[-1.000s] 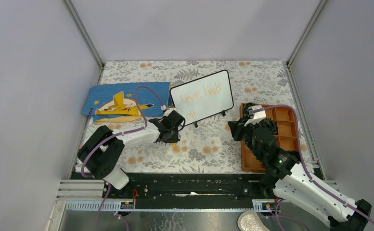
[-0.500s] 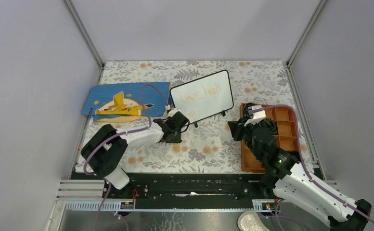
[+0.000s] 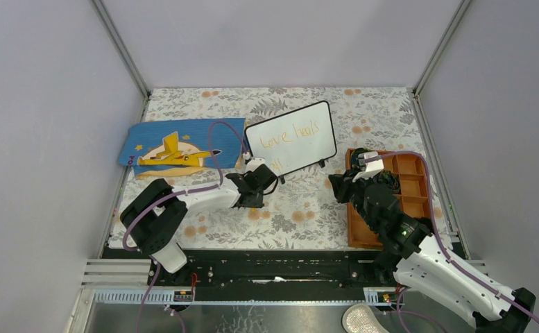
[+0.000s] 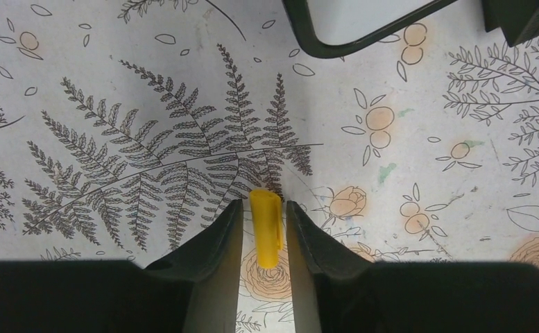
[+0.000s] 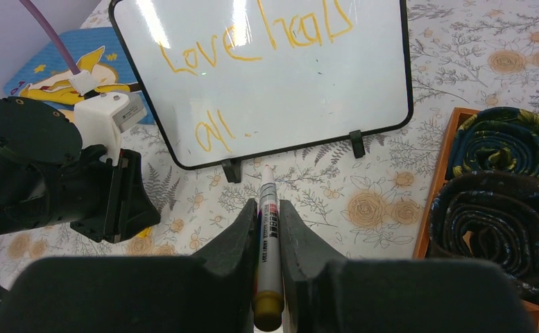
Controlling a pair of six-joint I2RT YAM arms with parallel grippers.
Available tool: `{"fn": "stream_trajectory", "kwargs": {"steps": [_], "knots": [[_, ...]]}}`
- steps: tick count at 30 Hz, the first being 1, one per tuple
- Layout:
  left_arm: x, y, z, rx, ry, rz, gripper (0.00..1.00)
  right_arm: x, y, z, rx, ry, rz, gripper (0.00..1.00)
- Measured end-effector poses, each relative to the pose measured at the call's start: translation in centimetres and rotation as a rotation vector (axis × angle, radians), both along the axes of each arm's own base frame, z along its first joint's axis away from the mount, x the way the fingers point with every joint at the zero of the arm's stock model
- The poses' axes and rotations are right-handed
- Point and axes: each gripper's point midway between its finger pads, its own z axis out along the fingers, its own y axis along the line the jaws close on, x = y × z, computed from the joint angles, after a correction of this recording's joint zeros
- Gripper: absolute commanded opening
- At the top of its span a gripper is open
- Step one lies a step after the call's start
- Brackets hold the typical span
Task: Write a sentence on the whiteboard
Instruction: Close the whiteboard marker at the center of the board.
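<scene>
**Desk (image 3: 301, 208):** covered with a floral-print sheet.

**Whiteboard (image 3: 292, 139):** stands at the back centre of the desk on small black feet, leaning back, with its left edge just beside a blue mat (image 3: 183, 144) that bears a yellow plane. From the right wrist view the glossy face reflects overhead light.

**Sentence (image 5: 252, 38):** thin orange handwriting in two lines. The upper line reads "Love heals". The lower line, at the bottom-left of the board, reads "all". The rest of the white face is blank.

**Left hand (image 4: 263, 205):** low over the desk, just in front of the board's lower-left corner. Its fingers are parted. A yellow cap (image 4: 265, 236) lies on the desk between them, with a thin gap on either side, so the hand is released and grips nothing.

**Right hand (image 5: 267, 206):** in front of the board's right half and well apart from the left hand. It is clenched on a marker (image 5: 268, 257), which has a white barrel with printing and a dull gold rear end. The tip points toward the board's lower frame and sits between the two feet, short of the writing surface. The tip is well clear of the desk.

**Wooden tray (image 3: 413, 165):** on the right side of the desk, divided into compartments. Rolled dark patterned fabric (image 5: 502, 173) sits in the compartments nearest the right hand.
</scene>
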Motion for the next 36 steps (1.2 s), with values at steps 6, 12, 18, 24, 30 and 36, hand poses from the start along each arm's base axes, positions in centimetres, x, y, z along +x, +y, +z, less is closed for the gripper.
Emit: {"fn": "stream_trajectory", "kwargs": {"steps": [6, 12, 18, 24, 30, 36], "knots": [[0.1, 0.2, 0.0, 0.01, -0.005, 0.005, 0.14, -0.1, -0.1, 0.2, 0.006, -0.006, 0.0, 0.0], [0.1, 0.1, 0.1, 0.005, -0.008, 0.012, 0.0, -0.1, -0.1, 0.2, 0.005, -0.005, 0.0, 0.0], [-0.3, 0.5, 0.2, -0.021, -0.016, 0.033, 0.0, -0.1, 0.0, 0.2, 0.008, -0.004, -0.001, 0.0], [-1.0, 0.8, 0.9, -0.056, -0.017, 0.051, 0.0, -0.1, 0.0, 0.2, 0.009, -0.003, 0.0, 0.0], [0.0, 0.5, 5.3, -0.171, -0.115, 0.077, 0.0, -0.1, 0.2, 0.3, 0.017, -0.007, 0.007, 0.0], [2.9, 1.7, 13.3, -0.363, -0.292, 0.154, 0.0, 0.1, 1.3, 2.5, 0.085, -0.068, 0.045, 0.0]]}}
